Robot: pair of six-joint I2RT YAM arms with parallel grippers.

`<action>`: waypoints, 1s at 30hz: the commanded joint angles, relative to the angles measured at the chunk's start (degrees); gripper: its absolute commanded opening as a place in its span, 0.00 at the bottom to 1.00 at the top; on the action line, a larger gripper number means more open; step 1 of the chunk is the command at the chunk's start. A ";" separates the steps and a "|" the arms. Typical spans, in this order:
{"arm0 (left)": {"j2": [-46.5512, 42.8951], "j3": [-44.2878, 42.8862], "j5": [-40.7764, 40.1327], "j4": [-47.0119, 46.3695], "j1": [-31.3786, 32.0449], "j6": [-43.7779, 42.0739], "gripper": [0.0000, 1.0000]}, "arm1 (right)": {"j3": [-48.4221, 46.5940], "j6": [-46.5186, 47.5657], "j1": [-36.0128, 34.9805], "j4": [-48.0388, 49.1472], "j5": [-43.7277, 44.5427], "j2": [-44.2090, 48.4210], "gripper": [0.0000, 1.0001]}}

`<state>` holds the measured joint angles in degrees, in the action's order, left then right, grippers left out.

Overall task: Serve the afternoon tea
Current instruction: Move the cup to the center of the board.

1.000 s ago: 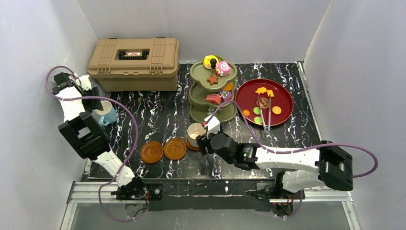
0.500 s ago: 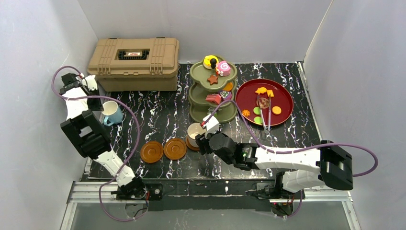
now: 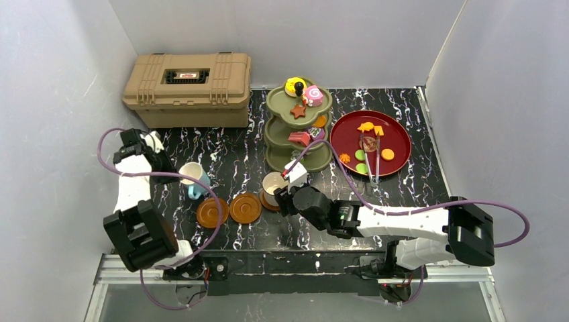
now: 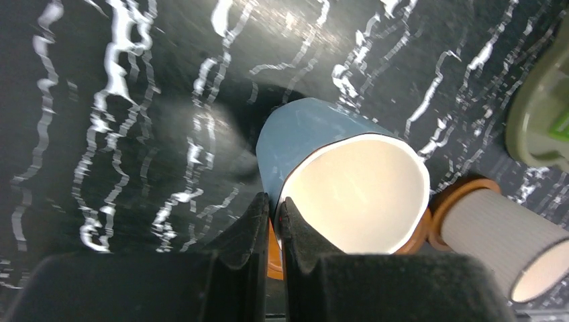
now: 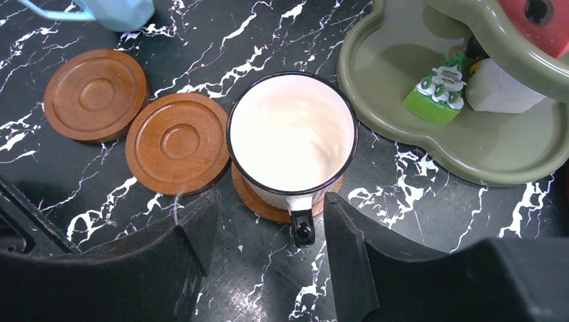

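My left gripper (image 4: 275,218) is shut on the rim of the white-and-blue cup (image 4: 355,184), one finger inside and one outside. In the top view this cup (image 3: 193,174) hangs just behind the left wooden saucer (image 3: 212,212). The white mug (image 5: 292,131) stands on its own saucer (image 5: 258,201) in front of the olive three-tier stand (image 3: 298,127), which carries toy pastries (image 3: 305,92). My right gripper (image 5: 268,201) is open, its fingers on either side of the mug's black handle (image 5: 302,231) without touching it. A second bare saucer (image 5: 179,143) lies beside the mug.
A tan toolbox (image 3: 188,87) sits at the back left. The dark-red plate (image 3: 397,131) at the right holds small toy foods and tongs (image 3: 372,164). White walls close in on both sides and the back.
The left gripper closed on the cup beside the toolbox and carried it right and toward the near edge, to just behind the left saucer. The right arm stayed by the mug.
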<state>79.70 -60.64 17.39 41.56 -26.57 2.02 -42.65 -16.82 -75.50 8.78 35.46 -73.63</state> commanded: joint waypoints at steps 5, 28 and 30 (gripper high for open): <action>-7.53 6.66 0.32 -7.67 6.85 14.01 0.09 | -0.77 -0.57 -0.43 3.53 1.35 -0.47 0.66; -3.66 -8.78 3.34 -3.02 6.85 10.76 0.75 | -31.97 4.19 -6.50 5.45 2.11 -32.20 0.98; -1.85 -11.40 4.73 -2.02 4.02 9.98 0.75 | -36.38 3.51 -6.75 4.47 3.26 -37.05 0.98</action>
<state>75.44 -66.11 19.55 36.71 -18.17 15.09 -71.40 -13.61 -81.54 12.69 37.45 -103.26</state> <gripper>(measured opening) 0.746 0.983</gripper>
